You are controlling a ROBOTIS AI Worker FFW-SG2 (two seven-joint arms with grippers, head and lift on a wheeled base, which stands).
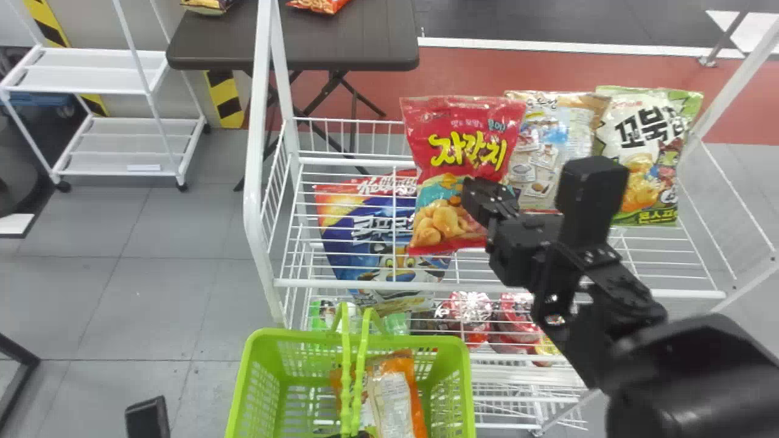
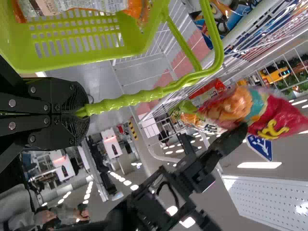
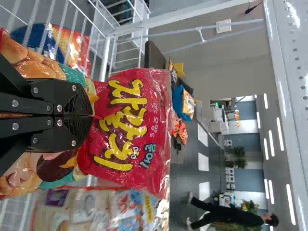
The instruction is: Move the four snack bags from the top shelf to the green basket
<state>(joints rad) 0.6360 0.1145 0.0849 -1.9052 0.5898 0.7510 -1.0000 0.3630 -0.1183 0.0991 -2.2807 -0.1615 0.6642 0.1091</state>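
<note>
Black and many-jointed, the right arm [image 1: 633, 340] slants up to its pincer [image 1: 475, 191], whose two flat fingers are closed together on a fold of the glossy red plastic snack bag [image 1: 462, 152], near its mid-height. That bag is right at the fingertips, its long axis close to upright. From the pincer, the lime-green plastic basket [image 1: 465, 383] lies lower, leftward and nearer the robot, so the carry should run down and across, lower end first, minding the handle. Whether that end clears the white wire shelf [image 1: 669, 293] I cannot tell. The left gripper [image 2: 85, 111] is clamped on the ribbed green handle [image 2: 144, 96], so the right arm is the one to carry. A blue cartoon-tiger bag [image 1: 347, 237] sits left of the pincer, behind the red one; a beige photo-printed bag [image 1: 560, 125] and a green-and-white bag [image 1: 645, 146] stand to its right, farther back.
</note>
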